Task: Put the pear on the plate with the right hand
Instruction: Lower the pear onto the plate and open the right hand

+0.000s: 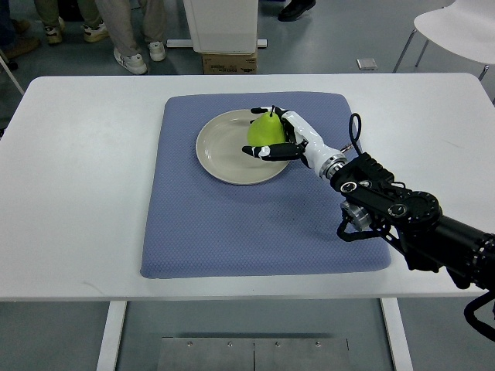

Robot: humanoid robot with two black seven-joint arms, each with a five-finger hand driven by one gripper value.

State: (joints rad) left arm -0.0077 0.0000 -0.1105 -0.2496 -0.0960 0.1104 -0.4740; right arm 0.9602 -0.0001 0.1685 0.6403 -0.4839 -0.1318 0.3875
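A green pear point(264, 129) stands upright over the right part of a beige plate point(224, 151). The plate lies on a blue-grey mat point(232, 224) on the white table. My right hand point(272, 133), white with black joints, is wrapped around the pear, with fingers curled on both of its sides. Its black arm runs in from the lower right. I cannot tell if the pear rests on the plate or hangs just above it. My left arm does not show.
The white table point(77, 170) extends far to the left of the mat. Behind the table stand people's legs point(116, 31), a cardboard box point(229, 62) and a white chair point(456, 27).
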